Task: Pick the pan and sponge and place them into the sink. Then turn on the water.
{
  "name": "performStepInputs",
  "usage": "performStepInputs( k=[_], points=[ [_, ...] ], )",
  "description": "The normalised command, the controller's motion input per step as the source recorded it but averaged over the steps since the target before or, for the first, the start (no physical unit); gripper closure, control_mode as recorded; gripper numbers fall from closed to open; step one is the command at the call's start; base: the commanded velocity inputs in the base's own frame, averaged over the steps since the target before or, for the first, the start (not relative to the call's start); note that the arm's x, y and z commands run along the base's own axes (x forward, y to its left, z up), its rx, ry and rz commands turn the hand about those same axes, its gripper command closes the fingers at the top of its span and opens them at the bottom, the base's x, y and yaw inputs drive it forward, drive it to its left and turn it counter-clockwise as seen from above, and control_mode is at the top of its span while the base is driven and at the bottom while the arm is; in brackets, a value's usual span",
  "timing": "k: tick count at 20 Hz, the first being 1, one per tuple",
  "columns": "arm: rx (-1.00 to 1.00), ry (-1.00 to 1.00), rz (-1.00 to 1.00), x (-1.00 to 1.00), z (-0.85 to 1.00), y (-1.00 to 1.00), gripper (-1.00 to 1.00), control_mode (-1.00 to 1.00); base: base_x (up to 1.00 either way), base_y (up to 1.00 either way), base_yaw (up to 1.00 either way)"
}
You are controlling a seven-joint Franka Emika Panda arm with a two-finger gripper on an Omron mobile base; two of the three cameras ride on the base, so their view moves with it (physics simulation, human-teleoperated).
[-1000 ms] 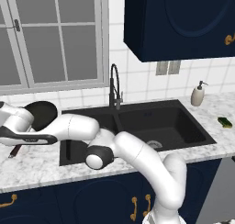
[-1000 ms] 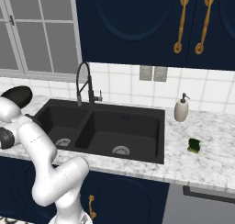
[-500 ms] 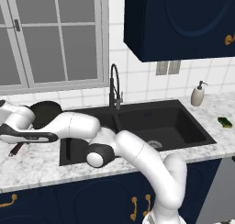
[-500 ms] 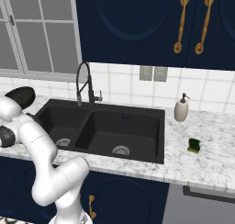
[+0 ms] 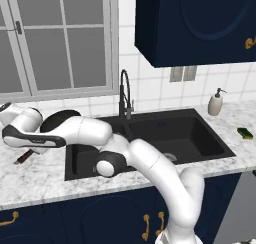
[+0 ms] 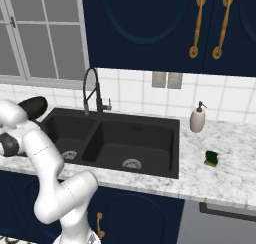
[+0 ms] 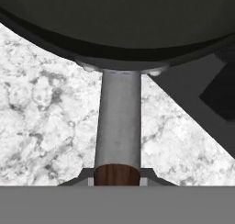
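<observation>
A: Where is the pan (image 5: 59, 120)?
B: On the worktop (image 5: 35, 175), just beside the left edge of the sink (image 5: 150, 138), close under the window (image 5: 55, 38). From the left base camera its black bowl shows behind the arm's forearm, and the tip of its red-brown handle pokes out toward the worktop's front left.

A: And the gripper (image 7: 117, 176)?
B: Nearly closed, its 2 fingers pinched narrow on the pan's handle. The hand camera looks straight along the grey neck of that handle to the dark rim of the pan, with the brown wooden part sitting between the finger tips.

A: Is the pan lifted off the marble?
B: I cannot tell. The marble shows below the handle, but whether the base is touching is not clear.

A: The sponge (image 6: 212, 158)?
B: Toward the right end of the worktop, well apart from the pan, between the sink's right edge and the worktop's right end. The beige soap bottle (image 6: 198, 119) stands behind it, near the tiled wall.

A: The faucet (image 6: 93, 91)?
B: Upright at the sink's back edge, behind the divider between the 2 basins.
</observation>
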Motion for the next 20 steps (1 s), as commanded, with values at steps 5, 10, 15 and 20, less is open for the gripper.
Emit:
performStepInputs(
  k=[5, 10, 15, 20],
  points=[
    [0.02, -0.01, -0.22, -0.11, 0.0, -0.5, 1.0, -1.0, 0.0, 0.0, 0.0],
    [0.04, 0.0, -0.18, -0.26, 0.0, -0.62, 1.0, -1.0, 0.0, 0.0, 0.0],
    [0.1, -0.05, -0.15, -0.38, 0.07, -0.74, 1.0, -1.0, 0.0, 0.0, 0.0],
    [0.15, -0.14, -0.13, -0.37, 0.05, -0.7, 1.0, -1.0, 0.0, 0.0, 0.0]
  ],
)
